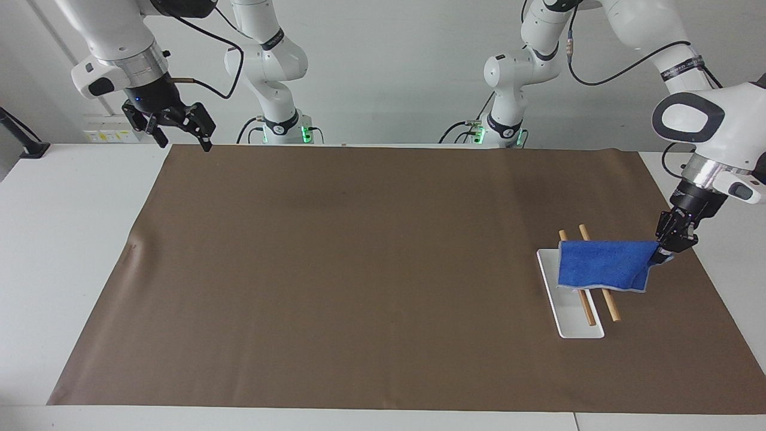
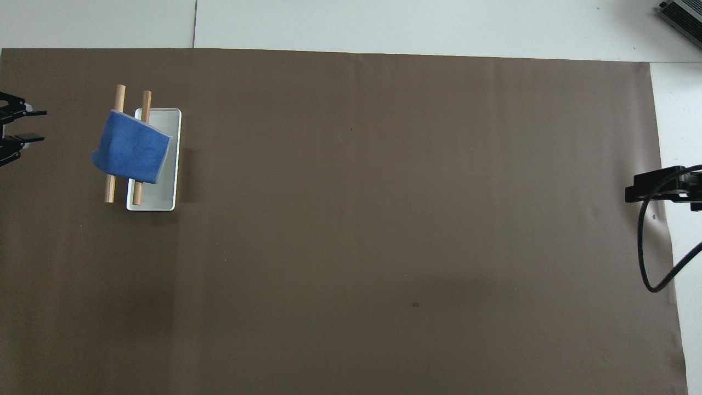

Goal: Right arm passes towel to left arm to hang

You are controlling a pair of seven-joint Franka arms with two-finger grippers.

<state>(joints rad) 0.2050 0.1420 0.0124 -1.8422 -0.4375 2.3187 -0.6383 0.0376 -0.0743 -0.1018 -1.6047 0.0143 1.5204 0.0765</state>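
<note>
A white table [image 1: 72, 239] carries a brown mat [image 1: 359, 269] bearing a white tray [image 1: 574, 326].

A mat [image 2: 384, 219] covers most of the counter [image 2: 384, 22]. In the upper left of the overhead view, a tray [image 2: 167, 164] lies on the mat toward the left arm's end. Two rods [image 2: 118, 96] run side by side, one over the tray, one beside it. The towel [image 2: 131, 159] hangs across both. The left hand [image 2: 27, 125] is at that frame's left edge, beside the towel. The right hand [image 1: 179, 129] hangs over the mat's side edge, upper left of the facing view.
</note>
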